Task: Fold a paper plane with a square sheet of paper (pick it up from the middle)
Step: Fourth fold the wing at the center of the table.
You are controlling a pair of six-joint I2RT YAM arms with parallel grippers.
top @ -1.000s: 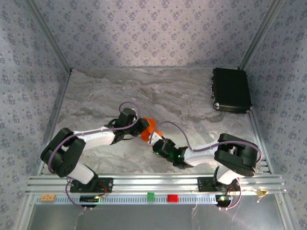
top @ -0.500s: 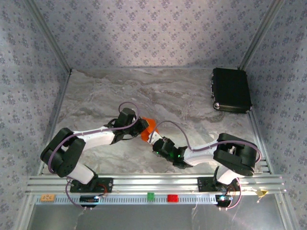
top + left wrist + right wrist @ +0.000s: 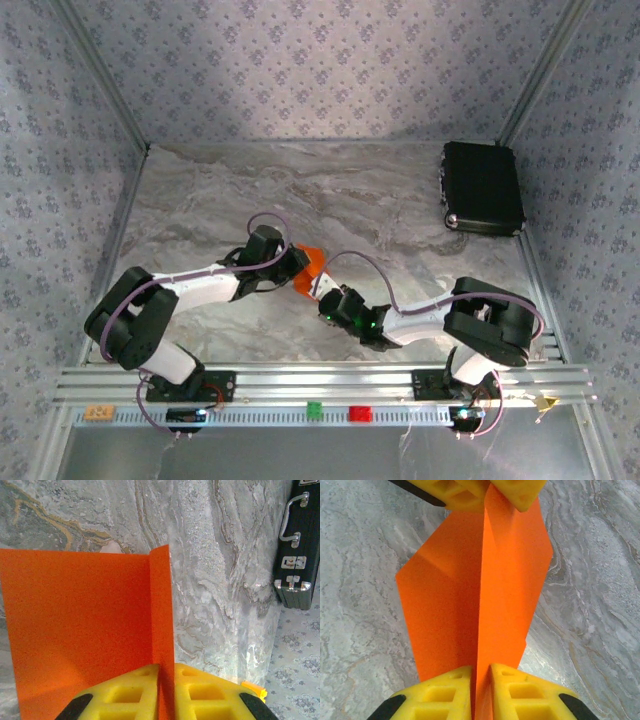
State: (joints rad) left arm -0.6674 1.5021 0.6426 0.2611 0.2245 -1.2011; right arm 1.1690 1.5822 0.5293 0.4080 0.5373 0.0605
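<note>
The square sheet of paper (image 3: 311, 266) is bright orange and folded along a centre crease, held up off the marble table between both grippers. My left gripper (image 3: 298, 268) is shut on one end of the crease; its yellow fingers (image 3: 130, 690) pinch the raised fold (image 3: 161, 610), and the flap (image 3: 80, 630) spreads to the left. My right gripper (image 3: 481, 675) is shut on the opposite end. In the right wrist view the paper (image 3: 450, 595) runs up from there to the left gripper (image 3: 487, 489) at the top.
A black box (image 3: 483, 187) lies at the back right of the table, and its latches (image 3: 295, 560) appear in the left wrist view. On the front rail sit a yellow-orange block (image 3: 98, 411), a green block (image 3: 314, 408) and a small red block (image 3: 359, 413). Patterned walls enclose the table.
The right gripper has edged slightly left toward the left gripper, so a little less of the orange paper shows between them. Both grips have tightened.
</note>
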